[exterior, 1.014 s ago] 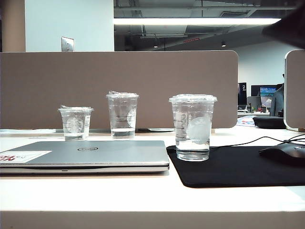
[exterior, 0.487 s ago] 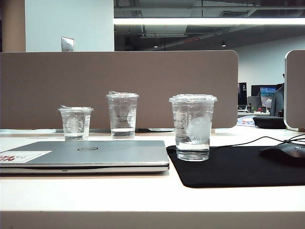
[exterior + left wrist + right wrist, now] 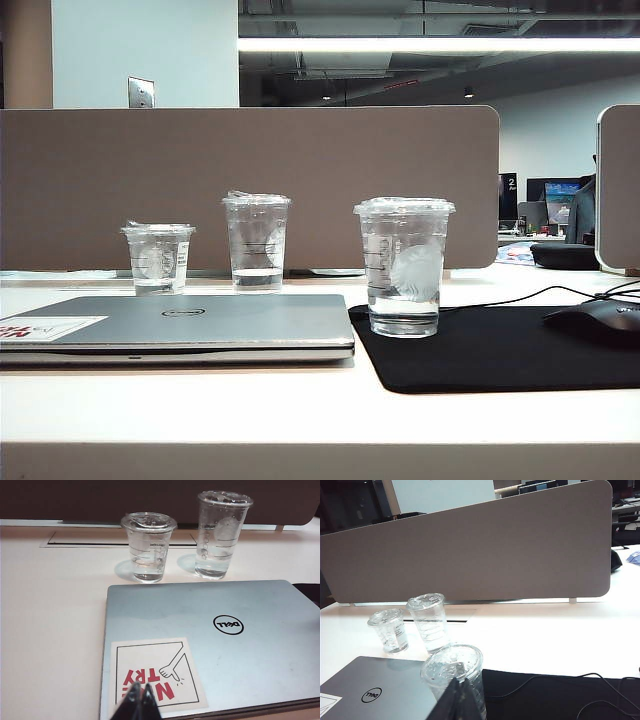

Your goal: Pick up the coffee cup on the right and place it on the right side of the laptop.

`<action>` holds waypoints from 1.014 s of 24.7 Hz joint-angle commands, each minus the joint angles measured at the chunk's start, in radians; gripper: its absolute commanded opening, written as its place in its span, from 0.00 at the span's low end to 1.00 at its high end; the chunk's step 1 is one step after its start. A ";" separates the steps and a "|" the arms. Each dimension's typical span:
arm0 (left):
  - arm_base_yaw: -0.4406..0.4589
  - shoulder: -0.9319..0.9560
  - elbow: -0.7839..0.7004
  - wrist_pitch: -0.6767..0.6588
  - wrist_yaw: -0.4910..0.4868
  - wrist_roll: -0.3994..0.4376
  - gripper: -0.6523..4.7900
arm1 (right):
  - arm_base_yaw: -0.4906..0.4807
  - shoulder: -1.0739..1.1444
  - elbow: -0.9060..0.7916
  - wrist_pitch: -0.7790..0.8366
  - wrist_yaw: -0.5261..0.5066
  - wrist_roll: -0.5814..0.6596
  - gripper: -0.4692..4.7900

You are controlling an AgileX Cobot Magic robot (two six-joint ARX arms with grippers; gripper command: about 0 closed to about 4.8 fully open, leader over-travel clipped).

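The coffee cup, clear with a flat lid and a pale round logo, stands upright on a black mat just right of the closed silver laptop. Neither gripper shows in the exterior view. In the right wrist view my right gripper is shut and empty, apart from the coffee cup, which lies just beyond its tips beside the laptop. My left gripper is shut and empty, over the red-and-white sticker corner of the laptop.
A short clear cup and a taller slim one stand behind the laptop. The black mat carries a dark mouse with a cable at the right. A grey partition closes off the back of the desk.
A dark blurred part of the arm at the exterior view's top right corner one second ago has left the view. The cups and the laptop have not moved.
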 commanded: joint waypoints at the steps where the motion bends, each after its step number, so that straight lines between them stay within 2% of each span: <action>1: 0.002 0.000 0.003 0.010 0.003 0.004 0.11 | 0.001 -0.002 0.003 0.014 0.004 -0.001 0.08; 8: 0.002 0.000 0.003 0.010 0.003 0.004 0.11 | 0.001 -0.002 0.003 0.014 0.004 -0.001 0.08; 10: 0.002 0.000 0.003 0.010 0.003 0.004 0.11 | -0.010 -0.025 0.003 -0.017 0.006 -0.055 0.08; 12: 0.002 0.000 0.003 0.010 0.003 0.004 0.11 | -0.071 -0.076 -0.002 -0.064 0.000 -0.106 0.08; 16: 0.002 0.000 0.003 0.010 0.002 0.004 0.11 | -0.282 -0.152 -0.077 -0.063 -0.008 -0.112 0.08; 19: 0.001 0.000 0.003 0.010 0.003 0.004 0.11 | -0.386 -0.187 -0.166 -0.006 -0.138 -0.097 0.08; 21: 0.001 0.000 0.003 0.010 0.003 0.004 0.11 | -0.405 -0.187 -0.212 0.034 -0.209 -0.098 0.08; 25: 0.002 0.000 0.003 0.010 0.003 0.004 0.11 | -0.408 -0.187 -0.285 0.065 -0.213 -0.097 0.08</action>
